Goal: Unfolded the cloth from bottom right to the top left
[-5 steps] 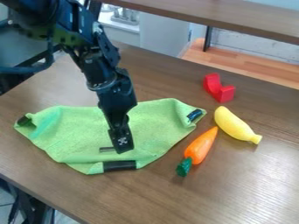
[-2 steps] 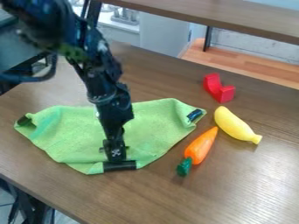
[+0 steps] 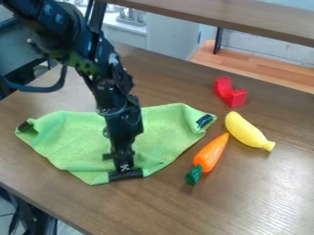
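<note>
The black gripper hangs low over the front edge of the cloth, at its black-banded front corner; whether it holds that corner cannot be told. The green cloth lies spread on the table in a rough, wide shape with creases. Dark patches mark its left corner, its right corner and the front corner under the gripper. The arm and gripper hide the cloth's middle.
Right of the cloth lie an orange carrot with a green top and a yellow banana. A red curved block sits behind them on the brown table. A raised shelf crosses the top right.
The gripper has come down to the cloth's dark front corner. The cloth's front edge has not visibly shifted at that corner.
</note>
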